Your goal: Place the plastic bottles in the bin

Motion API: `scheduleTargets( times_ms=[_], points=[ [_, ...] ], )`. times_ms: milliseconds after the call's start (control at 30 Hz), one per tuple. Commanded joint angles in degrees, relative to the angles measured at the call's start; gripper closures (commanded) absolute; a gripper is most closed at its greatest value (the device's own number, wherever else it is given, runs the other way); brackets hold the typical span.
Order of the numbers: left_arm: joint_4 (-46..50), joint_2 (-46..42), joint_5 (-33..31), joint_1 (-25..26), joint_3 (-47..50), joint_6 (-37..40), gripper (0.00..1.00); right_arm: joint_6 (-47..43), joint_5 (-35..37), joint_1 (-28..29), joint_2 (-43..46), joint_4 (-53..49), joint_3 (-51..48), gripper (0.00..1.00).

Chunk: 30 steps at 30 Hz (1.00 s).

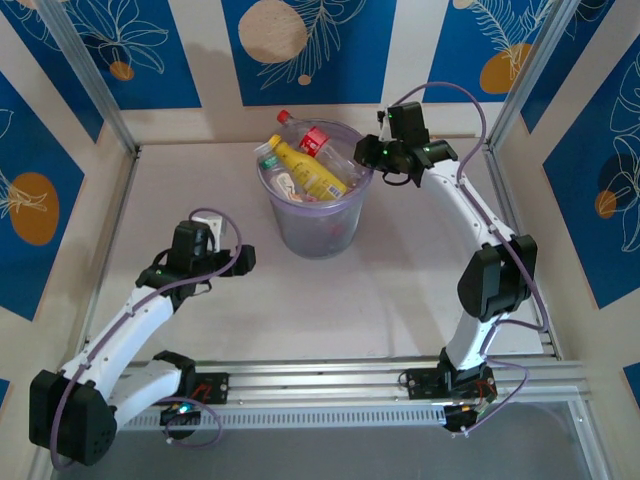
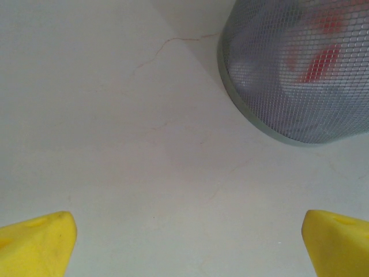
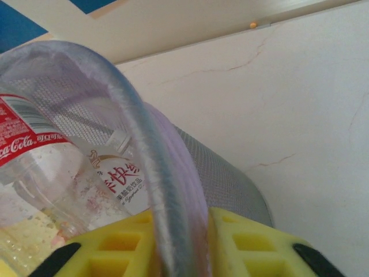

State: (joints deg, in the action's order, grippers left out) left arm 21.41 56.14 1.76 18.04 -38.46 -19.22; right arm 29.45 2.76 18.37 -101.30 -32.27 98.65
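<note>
Now my right gripper (image 3: 181, 226) pinches the rim of the round pale-purple plastic bin (image 1: 318, 230). Near the bin, my left gripper (image 2: 187, 234) stands open.

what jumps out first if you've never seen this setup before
The pale-purple bin stands at the back middle of the table, heaped with plastic bottles, a yellow one lying on top. The right gripper is clamped on the bin's rim, one yellow finger each side, while the left gripper hangs open over bare table beside the bin.
</note>
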Motion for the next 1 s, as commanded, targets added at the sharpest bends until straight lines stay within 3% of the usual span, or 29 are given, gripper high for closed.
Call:
scheduleTargets(
  times_ms=[0, 100, 200, 400, 567, 767, 967],
  points=[
    [-2.0, 0.7, -1.2, -0.9, 0.7, 0.0, 0.00, -1.0, -1.3, 0.9, -0.7, -3.4, 1.6, 0.65],
    [-3.2, 1.1, -2.0, -1.2, 0.9, 1.1, 0.00, -2.6, -0.5, -0.2, 1.3, -3.4, 1.1, 0.41],
    [-4.6, 1.6, -4.2, -1.5, 1.1, 2.8, 0.00, -4.1, 0.4, -2.1, 4.7, -2.5, -1.0, 0.02],
    [-8.9, 3.0, -10.1, -3.3, 1.9, 7.0, 0.00, -5.9, 0.1, -8.7, 13.6, -0.2, -10.1, 0.01],
    [-15.8, 5.4, -15.7, -5.5, 3.4, 11.0, 0.00, -8.5, 4.6, -14.0, 21.3, 5.5, -22.5, 0.01],
    [-28.8, 10.4, -20.3, -9.0, 7.1, 14.7, 0.00, -15.8, 12.5, -15.1, 26.2, 24.0, -42.8, 0.01],
    [-40.0, 17.9, -20.5, -12.3, 9.5, 16.7, 0.00, -18.1, 12.7, -17.6, 25.5, 39.6, -54.7, 0.01]
  ],
)
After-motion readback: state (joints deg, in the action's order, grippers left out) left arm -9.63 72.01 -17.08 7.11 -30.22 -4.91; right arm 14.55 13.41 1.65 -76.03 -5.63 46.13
